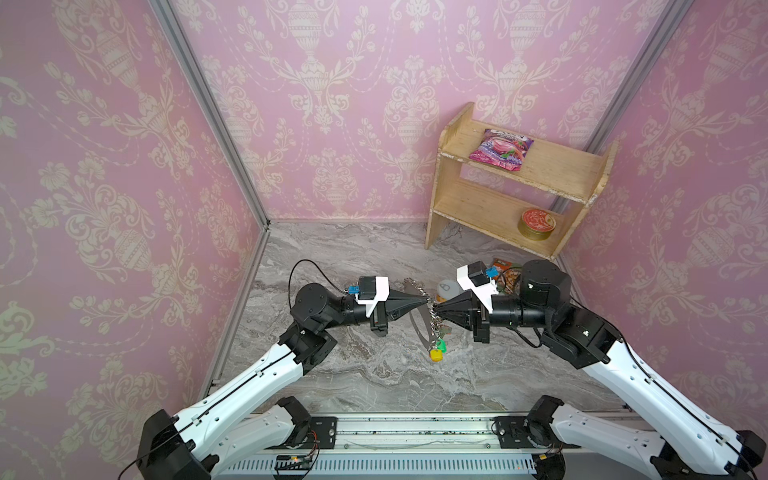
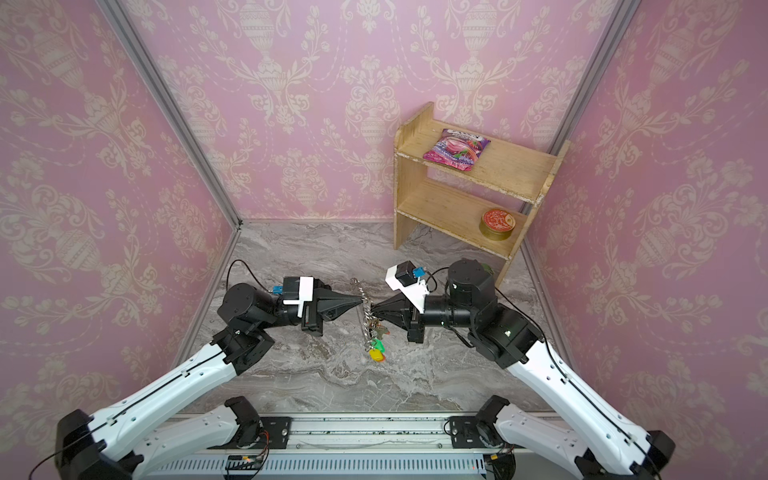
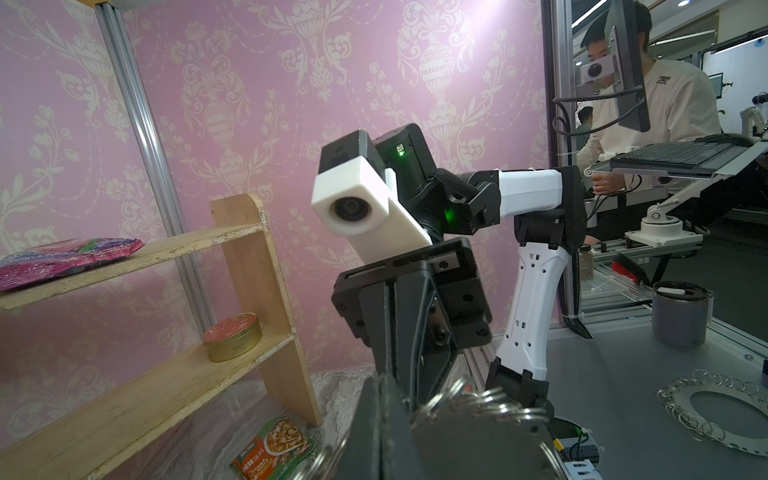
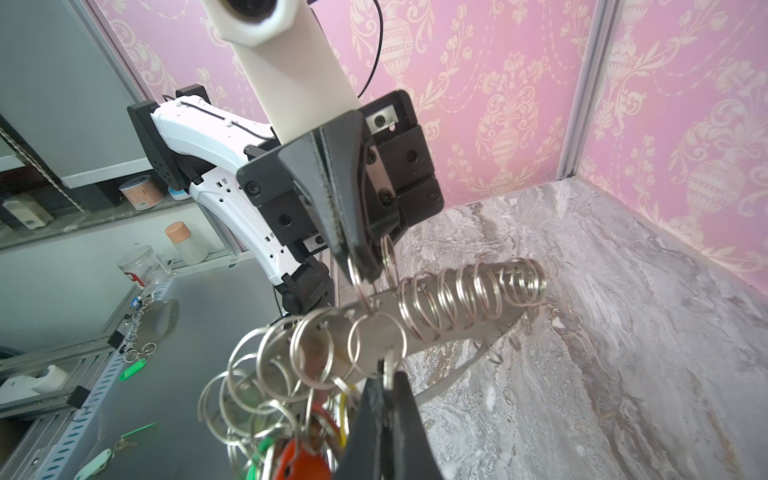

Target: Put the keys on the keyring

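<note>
The keyring [image 4: 503, 322], gripped at two spots
My left hand [image 4: 360, 270] pinches one of its small rings; my right hand [image 4: 387, 384] clamps one small ring [image 4: 349, 345].

Pink damask walls [image 1: 353, 124]; grey marble floor [image 1: 374, 382]; wooden shelf [image 1: 478, 208].

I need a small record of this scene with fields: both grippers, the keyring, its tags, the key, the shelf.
left gripper: shut on a ring of the keyring
right gripper: shut on another of its rings
keyring: held up between both grippers, over the marble table
tags: green tag and yellow tag hang lowest
key: hangs from the keyring, just above the green and yellow tags
shelf: pink pouch on top board, round tin on lower board
</note>
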